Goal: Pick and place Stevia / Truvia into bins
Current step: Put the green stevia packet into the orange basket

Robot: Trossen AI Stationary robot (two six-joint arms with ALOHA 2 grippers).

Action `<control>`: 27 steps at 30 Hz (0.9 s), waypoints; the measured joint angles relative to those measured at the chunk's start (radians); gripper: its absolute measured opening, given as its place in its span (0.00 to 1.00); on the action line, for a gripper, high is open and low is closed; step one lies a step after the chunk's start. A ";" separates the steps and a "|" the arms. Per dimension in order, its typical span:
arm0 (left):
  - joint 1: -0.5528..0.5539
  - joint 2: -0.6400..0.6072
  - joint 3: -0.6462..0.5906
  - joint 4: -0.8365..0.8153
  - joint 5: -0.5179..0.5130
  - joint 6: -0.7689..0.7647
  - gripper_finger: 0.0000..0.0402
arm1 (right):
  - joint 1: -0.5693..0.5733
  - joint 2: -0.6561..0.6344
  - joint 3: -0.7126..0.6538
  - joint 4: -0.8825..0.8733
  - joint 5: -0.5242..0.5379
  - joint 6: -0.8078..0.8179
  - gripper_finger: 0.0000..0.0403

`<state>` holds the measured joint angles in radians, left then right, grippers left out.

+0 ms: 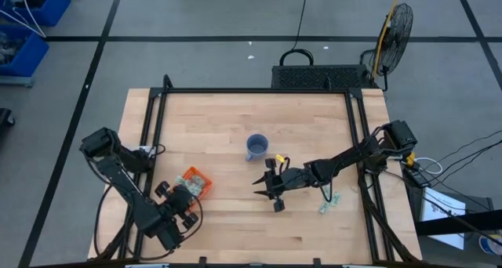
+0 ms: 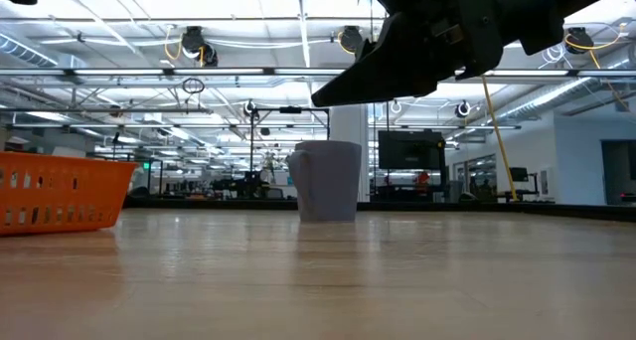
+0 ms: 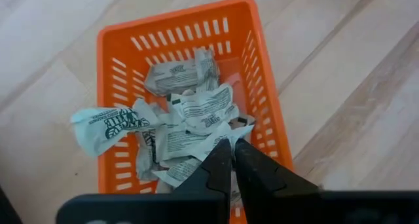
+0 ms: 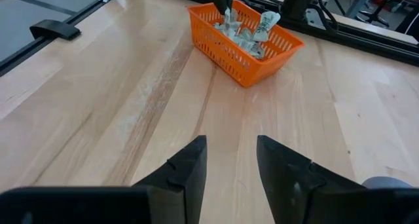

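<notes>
Several Stevia packets (image 3: 190, 116) lie heaped in the orange bin (image 3: 262, 112) directly below the left gripper (image 3: 232, 160), jaws nearly closed on a packet, while we note loose packets (image 1: 329, 204) on the bench (image 1: 235, 119) nearest the right gripper (image 1: 269, 188), jaws spread, empty.

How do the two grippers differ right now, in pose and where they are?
The left gripper hangs over the orange bin of packets, fingers nearly together; the right gripper is over bare table in front of the mug, fingers apart. The left points down into the bin; the right faces across the table toward it. Only the left visibly holds a packet.
</notes>
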<state>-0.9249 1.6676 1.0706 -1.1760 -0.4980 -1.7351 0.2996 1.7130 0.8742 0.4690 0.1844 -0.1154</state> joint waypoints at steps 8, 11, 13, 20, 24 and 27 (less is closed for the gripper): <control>0.002 0.000 0.000 0.004 0.000 -0.005 0.18 | 0.000 0.000 0.000 -0.002 0.001 0.024 0.33; 0.004 0.000 0.000 0.004 0.000 -0.006 0.23 | 0.000 0.000 0.000 -0.002 0.001 0.025 0.33; 0.007 0.000 0.000 0.005 0.000 -0.009 0.26 | 0.000 0.000 0.000 -0.002 0.001 0.025 0.33; 0.029 0.000 0.000 0.005 -0.002 -0.006 0.32 | 0.000 0.000 0.000 -0.002 0.001 0.025 0.33; 0.039 0.000 0.000 0.004 -0.003 0.005 0.32 | 0.000 0.000 0.000 -0.002 0.001 0.025 0.33; 0.049 0.000 0.000 0.001 -0.022 0.005 0.32 | 0.000 0.000 0.000 -0.002 0.001 0.025 0.33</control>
<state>-0.8760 1.6676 1.0706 -1.1751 -0.5197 -1.7300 0.2996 1.7130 0.8742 0.4667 0.1859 -0.0902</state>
